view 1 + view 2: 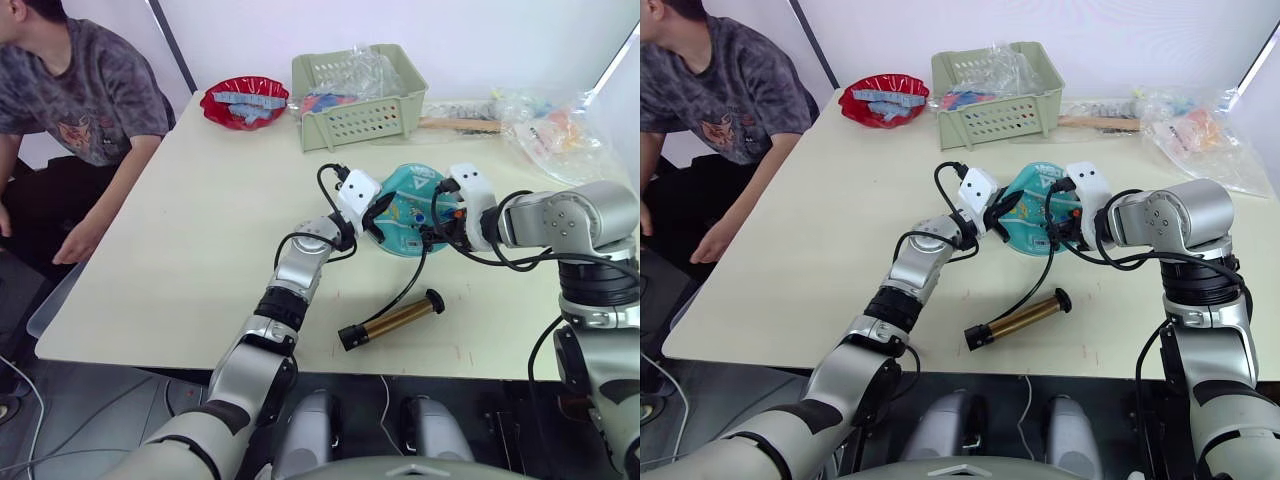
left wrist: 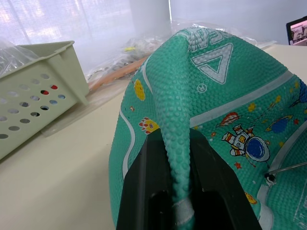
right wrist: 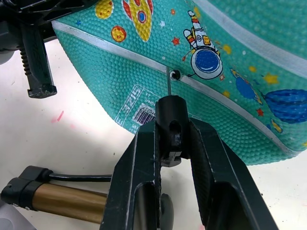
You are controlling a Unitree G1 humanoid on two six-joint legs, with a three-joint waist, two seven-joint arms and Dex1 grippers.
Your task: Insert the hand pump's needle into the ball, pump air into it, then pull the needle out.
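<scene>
Nearest the robot, the hand pump [image 1: 391, 321] lies flat on the cream surface [image 1: 180, 250] close to its front edge, gold cylinder angled, its black hose curling up toward the ball. Just beyond it, the deflated teal ball [image 1: 410, 212] is held up above the surface between the two arms. The left tool [image 2: 178, 191] is clamped on a raised fold of the ball's skin, and the right tool [image 3: 168, 143] is closed on the black fitting of the needle [image 3: 169, 84], whose thin pin points at the valve hole on a white seam, its tip right at the hole. Farther back stand a pale green perforated basket [image 1: 360, 95] with clear wrappers in it, a red bowl [image 1: 243, 102] to its left, and crumpled plastic bags [image 1: 555, 125] to the right. A person in a grey patterned shirt [image 1: 70, 90] sits at the surface's far left side, before a white wall.
</scene>
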